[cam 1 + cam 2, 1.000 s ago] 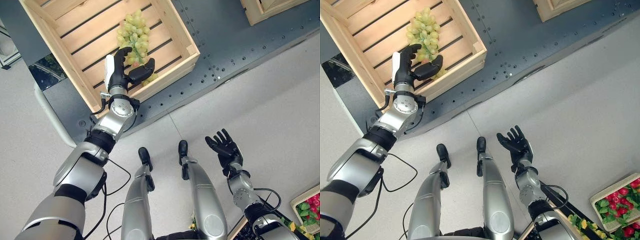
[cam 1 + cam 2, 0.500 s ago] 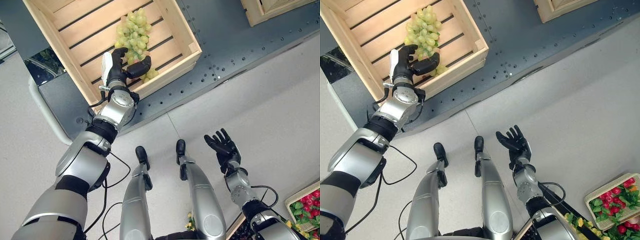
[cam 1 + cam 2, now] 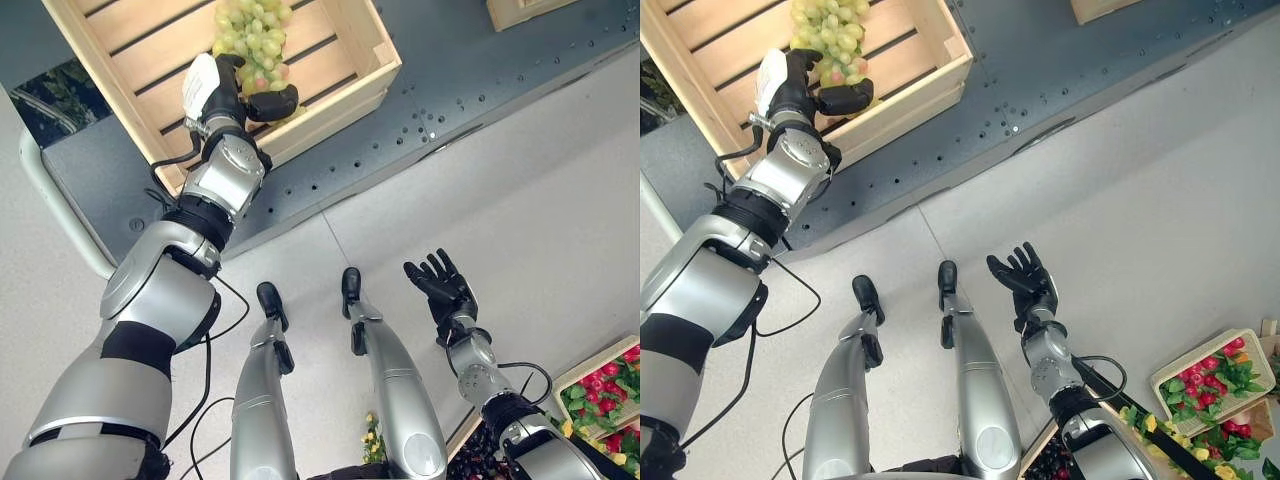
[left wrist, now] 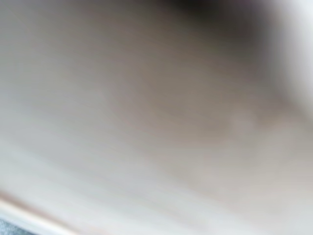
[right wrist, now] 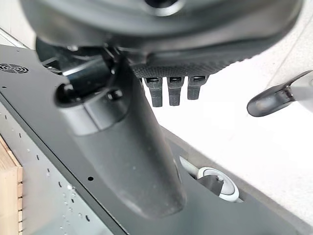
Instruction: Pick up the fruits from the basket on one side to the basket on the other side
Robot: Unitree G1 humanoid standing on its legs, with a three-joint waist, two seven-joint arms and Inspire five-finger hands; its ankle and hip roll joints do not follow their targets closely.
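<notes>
Your left hand (image 3: pixel 232 88): at 11 o'clock, open against grapes (image 3: pixel 247 22) inside the crate (image 3: pixel 340 40). Your right hand (image 3: pixel 1025 285): at 4 o'clock, fingers spread, holding nothing. Right eye view adds a tray (image 3: pixel 1213 375) of red fruit at 4 o'clock.

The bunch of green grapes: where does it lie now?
The bunch of green grapes lies in the slatted wooden crate, upper left of the eye views, against the left hand.
</notes>
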